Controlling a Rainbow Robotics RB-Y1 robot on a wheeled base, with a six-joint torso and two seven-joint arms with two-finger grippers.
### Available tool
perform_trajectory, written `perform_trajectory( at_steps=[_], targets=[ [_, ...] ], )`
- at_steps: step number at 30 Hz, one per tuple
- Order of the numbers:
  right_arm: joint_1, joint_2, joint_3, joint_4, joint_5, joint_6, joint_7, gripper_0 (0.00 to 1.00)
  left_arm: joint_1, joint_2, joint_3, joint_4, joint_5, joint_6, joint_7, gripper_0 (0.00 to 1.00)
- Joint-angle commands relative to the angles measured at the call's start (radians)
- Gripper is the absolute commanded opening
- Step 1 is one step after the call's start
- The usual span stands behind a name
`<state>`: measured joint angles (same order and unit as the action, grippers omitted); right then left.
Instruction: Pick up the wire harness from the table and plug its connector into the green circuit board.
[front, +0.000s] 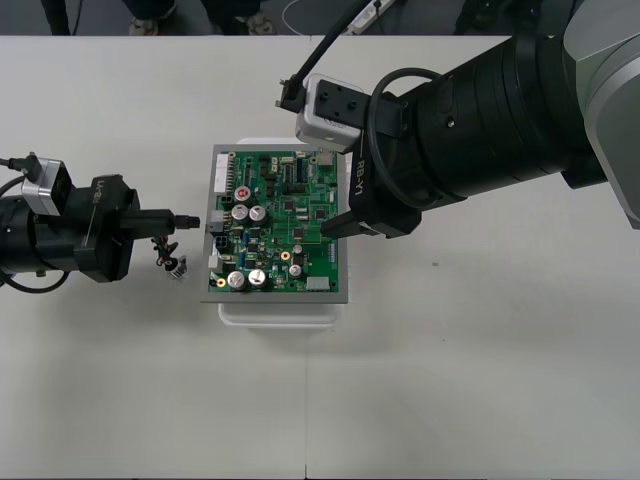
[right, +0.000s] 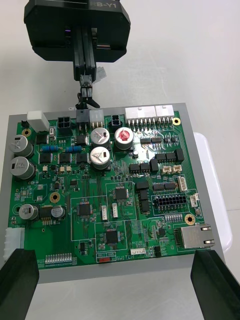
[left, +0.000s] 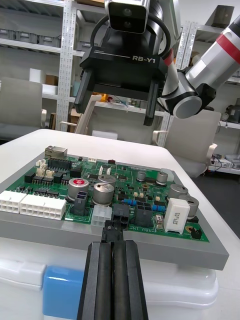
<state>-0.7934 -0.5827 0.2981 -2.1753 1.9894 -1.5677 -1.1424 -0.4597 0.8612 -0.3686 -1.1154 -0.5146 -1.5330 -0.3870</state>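
Note:
The green circuit board rests on a white base in the middle of the table. From the left, my left gripper is shut on the harness's small black plug, which it holds just short of the board's left edge. Wires and the clear plastic connector hang below the fingers. In the left wrist view the plug is lined up in front of a black board connector, not yet touching it. Over the board's right side hovers my right gripper, open, with its fingers far apart.
Bare table surrounds the base on every side. The right arm's thick dark links reach over the table's far right part. Tall capacitors and white connectors stand near the plug's spot on the board.

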Motion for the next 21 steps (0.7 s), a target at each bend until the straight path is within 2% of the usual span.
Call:
perform_trajectory(
  at_steps=[1, 21],
  targets=[
    [0.002, 0.003, 0.015, -0.031, 0.006, -0.003, -0.008, 0.89, -0.042, -0.019, -0.003, -0.003, -0.007, -0.038, 0.026, 0.00],
    [0.003, 0.017, 0.029, -0.046, 0.094, -0.003, 0.024, 0.89, -0.043, -0.039, -0.003, -0.006, -0.024, -0.038, 0.031, 0.00]
  ],
)
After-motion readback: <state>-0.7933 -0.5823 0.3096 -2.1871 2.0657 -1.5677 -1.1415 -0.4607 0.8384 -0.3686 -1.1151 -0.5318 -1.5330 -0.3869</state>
